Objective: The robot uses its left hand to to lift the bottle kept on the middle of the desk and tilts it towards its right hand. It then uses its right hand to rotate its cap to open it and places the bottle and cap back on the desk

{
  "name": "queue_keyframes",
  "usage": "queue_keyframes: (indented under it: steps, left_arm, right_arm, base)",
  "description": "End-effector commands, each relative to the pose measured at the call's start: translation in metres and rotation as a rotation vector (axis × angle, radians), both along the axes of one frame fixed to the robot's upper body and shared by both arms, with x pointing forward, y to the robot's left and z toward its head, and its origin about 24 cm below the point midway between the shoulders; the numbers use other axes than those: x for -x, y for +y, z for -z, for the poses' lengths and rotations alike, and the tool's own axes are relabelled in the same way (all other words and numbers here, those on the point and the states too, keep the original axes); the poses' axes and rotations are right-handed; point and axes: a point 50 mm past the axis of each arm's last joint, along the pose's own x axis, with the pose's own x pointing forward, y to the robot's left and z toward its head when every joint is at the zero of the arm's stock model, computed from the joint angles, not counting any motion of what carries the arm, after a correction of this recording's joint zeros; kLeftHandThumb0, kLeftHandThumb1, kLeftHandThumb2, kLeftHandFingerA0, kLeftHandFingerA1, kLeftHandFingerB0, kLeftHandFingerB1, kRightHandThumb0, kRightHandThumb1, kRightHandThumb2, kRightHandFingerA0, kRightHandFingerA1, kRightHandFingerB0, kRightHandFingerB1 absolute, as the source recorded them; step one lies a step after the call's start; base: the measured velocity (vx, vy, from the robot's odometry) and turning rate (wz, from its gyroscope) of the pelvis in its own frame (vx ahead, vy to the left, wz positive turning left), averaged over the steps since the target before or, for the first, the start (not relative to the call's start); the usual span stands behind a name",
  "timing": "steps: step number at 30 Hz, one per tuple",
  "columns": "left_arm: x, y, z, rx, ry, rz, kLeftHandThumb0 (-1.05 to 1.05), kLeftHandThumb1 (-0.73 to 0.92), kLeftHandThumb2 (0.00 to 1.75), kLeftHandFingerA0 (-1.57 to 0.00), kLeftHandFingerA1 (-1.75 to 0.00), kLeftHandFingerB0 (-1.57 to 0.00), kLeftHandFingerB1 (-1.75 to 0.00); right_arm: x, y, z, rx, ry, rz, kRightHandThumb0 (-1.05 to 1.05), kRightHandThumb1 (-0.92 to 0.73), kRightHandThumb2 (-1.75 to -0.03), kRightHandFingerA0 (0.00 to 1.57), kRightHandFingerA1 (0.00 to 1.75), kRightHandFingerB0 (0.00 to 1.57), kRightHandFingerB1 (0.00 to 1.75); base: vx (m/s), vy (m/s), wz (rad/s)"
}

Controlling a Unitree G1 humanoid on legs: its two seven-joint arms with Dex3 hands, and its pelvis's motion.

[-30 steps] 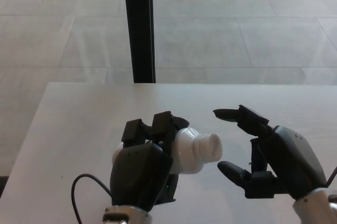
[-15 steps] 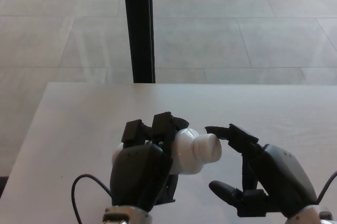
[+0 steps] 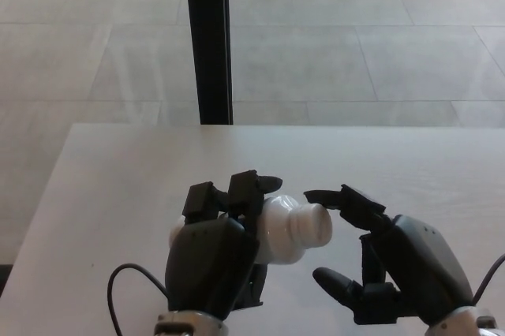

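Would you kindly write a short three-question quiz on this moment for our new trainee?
1. True or false: the cap is already off the white bottle.
2. Which hand holds the bottle? A) left hand B) right hand C) neither
3. Fill in: the bottle's capped end points toward the robot's ____ hand.

Key:
1. False; the cap sits on the neck.
2. A; the left hand grips the bottle above the desk, while the right hand is open beside the cap.
3. Right.

Black post [image 3: 208, 40], tiled floor [image 3: 355, 28], cable [image 3: 118, 289]
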Motion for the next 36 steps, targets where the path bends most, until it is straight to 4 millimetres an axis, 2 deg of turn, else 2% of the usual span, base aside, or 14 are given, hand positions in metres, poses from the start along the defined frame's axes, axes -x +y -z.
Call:
queue_keyframes:
  steps: [1,2,10,13,14,16,19,20,21,23,31,32,33,36]
  left_arm:
    - [0.0012,-0.0007,-0.0023,-0.001,-0.005,0.002,0.07,0.69,0.93,-0.91,-1.58,-0.80,-1.09]
    - [0.0008,-0.0010,-0.0021,0.001,-0.010,0.000,0.09,0.68,0.95,-0.91,-1.57,-0.80,-1.07]
    - [-0.0001,-0.0012,-0.0028,0.009,-0.027,0.003,0.11,0.68,1.01,-0.90,-1.67,-0.77,-1.26]
    - [-0.0005,-0.0015,-0.0030,0.006,-0.028,0.008,0.13,0.67,1.04,-0.90,-1.72,-0.77,-1.33]
    - [-0.0010,-0.0009,-0.0031,-0.007,-0.035,0.000,0.14,0.66,1.03,-0.89,-1.63,-0.78,-1.25]
    - [-0.0006,-0.0005,-0.0034,0.003,-0.027,0.002,0.16,0.65,1.06,-0.87,-1.70,-0.76,-1.36]
    - [0.0000,0.0000,-0.0040,-0.005,-0.022,0.001,0.16,0.63,1.03,-0.88,-1.63,-0.79,-1.22]
    - [0.0003,0.0003,-0.0035,0.003,-0.018,0.002,0.16,0.63,1.09,-0.84,-1.71,-0.76,-1.36]
    - [0.0004,0.0004,-0.0034,0.003,-0.018,0.002,0.16,0.63,1.09,-0.84,-1.71,-0.76,-1.36]
    - [0.0006,0.0008,-0.0026,0.001,-0.021,0.003,0.15,0.62,1.12,-0.87,-1.75,-0.78,-1.43]
    - [0.0020,0.0012,-0.0003,0.008,-0.015,0.009,0.15,0.62,1.15,-0.87,-1.75,-0.79,-1.49]
    - [0.0022,0.0012,0.0001,0.009,-0.017,0.006,0.14,0.62,1.15,-0.86,-1.75,-0.78,-1.48]
    - [0.0025,0.0012,0.0004,0.000,-0.016,0.002,0.14,0.64,1.13,-0.88,-1.75,-0.78,-1.46]
    - [0.0028,0.0012,0.0010,0.002,-0.017,0.003,0.15,0.63,1.12,-0.88,-1.75,-0.78,-1.45]
  right_arm:
    - [-0.0004,-0.0020,-0.0046,-0.008,-0.034,-0.004,-0.50,-0.64,-0.66,0.94,1.61,0.42,0.53]
    - [-0.0001,-0.0020,-0.0048,-0.010,-0.033,-0.002,-0.47,-0.66,-0.59,0.96,1.58,0.43,0.52]
    - [-0.0002,-0.0009,-0.0044,-0.015,-0.042,-0.005,-0.42,-0.67,-0.60,1.01,1.51,0.45,0.59]
    - [-0.0004,-0.0008,-0.0048,-0.015,-0.050,-0.009,-0.42,-0.65,-0.63,1.00,1.53,0.46,0.61]
    - [-0.0010,-0.0005,-0.0043,-0.007,-0.050,-0.008,-0.39,-0.69,-0.60,1.01,1.52,0.47,0.61]
    - [-0.0014,-0.0006,-0.0030,-0.006,-0.054,-0.006,-0.36,-0.71,-0.64,0.96,1.60,0.54,0.63]
    - [-0.0009,-0.0009,-0.0021,-0.011,-0.063,-0.010,-0.35,-0.74,-0.69,0.93,1.68,0.60,0.66]
    - [-0.0006,-0.0013,-0.0018,-0.016,-0.067,-0.008,-0.31,-0.75,-0.70,0.92,1.72,0.68,0.79]
    - [-0.0006,-0.0013,-0.0017,-0.016,-0.067,-0.008,-0.31,-0.75,-0.70,0.92,1.72,0.68,0.79]
    - [0.0001,-0.0015,-0.0024,-0.012,-0.070,-0.002,-0.30,-0.72,-0.79,0.89,1.71,0.81,0.99]
    - [0.0008,-0.0018,-0.0069,-0.005,-0.103,0.001,-0.31,-0.69,-0.88,0.90,1.66,0.80,1.17]
    - [0.0006,-0.0022,-0.0074,-0.006,-0.108,0.001,-0.36,-0.60,-0.91,1.04,1.58,0.84,1.16]
    - [0.0006,-0.0029,-0.0080,-0.005,-0.111,-0.001,-0.31,-0.66,-0.92,0.91,1.65,0.82,1.14]
    - [0.0010,-0.0038,-0.0087,-0.008,-0.111,0.000,-0.31,-0.65,-0.94,0.92,1.66,0.82,1.16]
  base:
    - [0.00,0.000,0.00]
    - [0.00,0.000,0.00]
    - [0.00,0.000,0.00]
    - [0.00,0.000,0.00]
    - [0.00,0.000,0.00]
    - [0.00,0.000,0.00]
    - [0.00,0.000,0.00]
    - [0.00,0.000,0.00]
    - [0.00,0.000,0.00]
    - [0.00,0.000,0.00]
    - [0.00,0.000,0.00]
    - [0.00,0.000,0.00]
    - [0.00,0.000,0.00]
    - [0.00,0.000,0.00]
